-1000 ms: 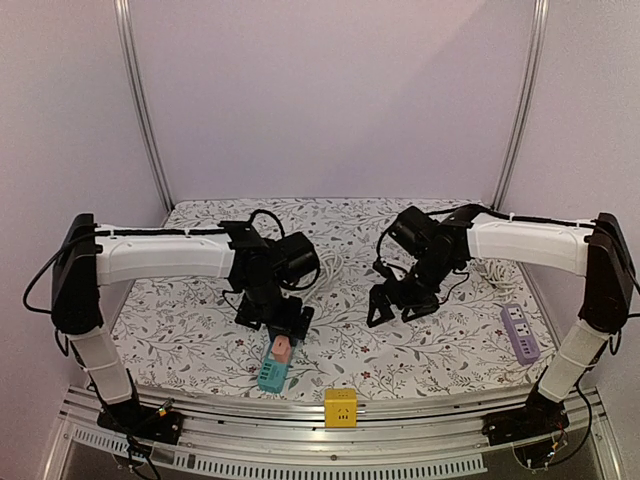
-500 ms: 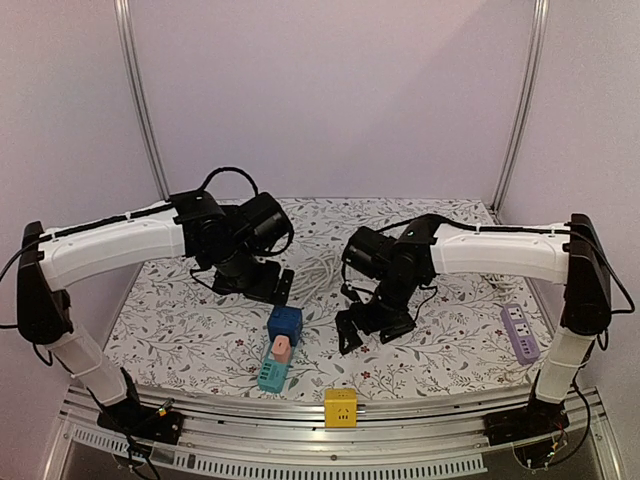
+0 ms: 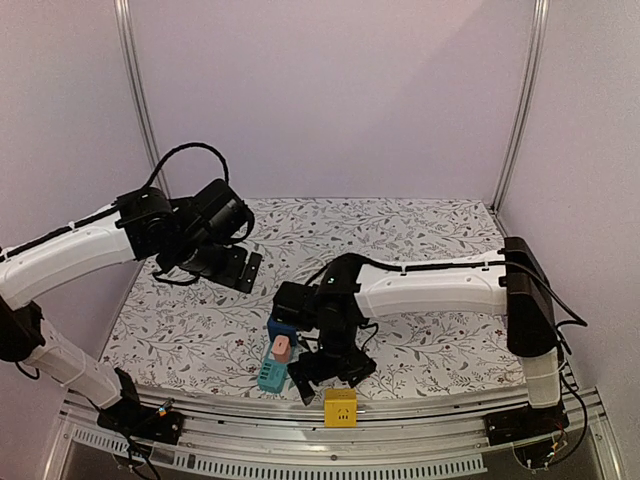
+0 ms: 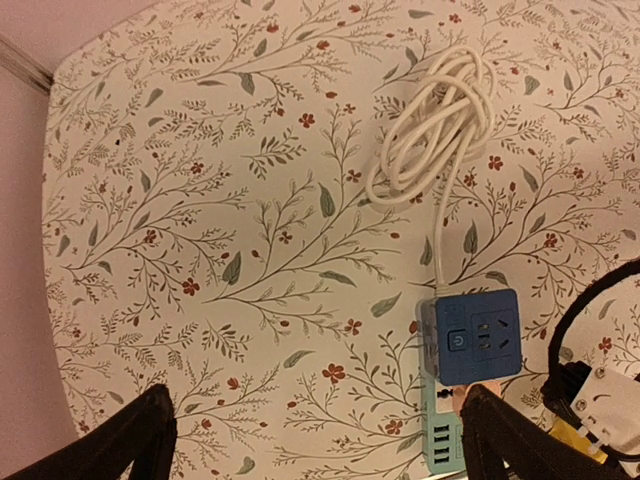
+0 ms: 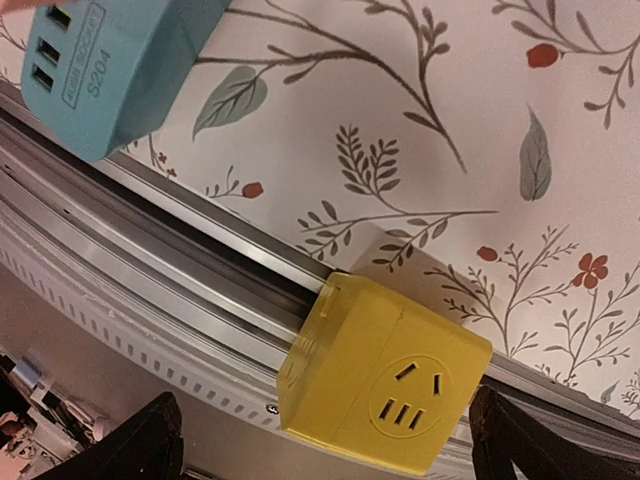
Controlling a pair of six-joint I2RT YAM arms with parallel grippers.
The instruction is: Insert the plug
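On the floral bench (image 3: 180, 330), your plug (image 3: 282, 347) looks seated in the strip (image 3: 270, 378), so little remains; both jaws gape empty, only the right one beside it.

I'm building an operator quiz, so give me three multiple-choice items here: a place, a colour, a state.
1. Where is the yellow socket cube? A) at the near edge of the table, by the rail B) against the far wall C) atop another cube
2. What colour is the cube the white cable runs to? A) yellow B) blue C) purple
3. How is the right gripper? A) shut on a plug B) shut, empty C) open, empty
Answers: 1 A, it sits right by the rail; 2 B, the cable ends at the blue cube; 3 C, its fingers stand wide apart, gripping nothing.
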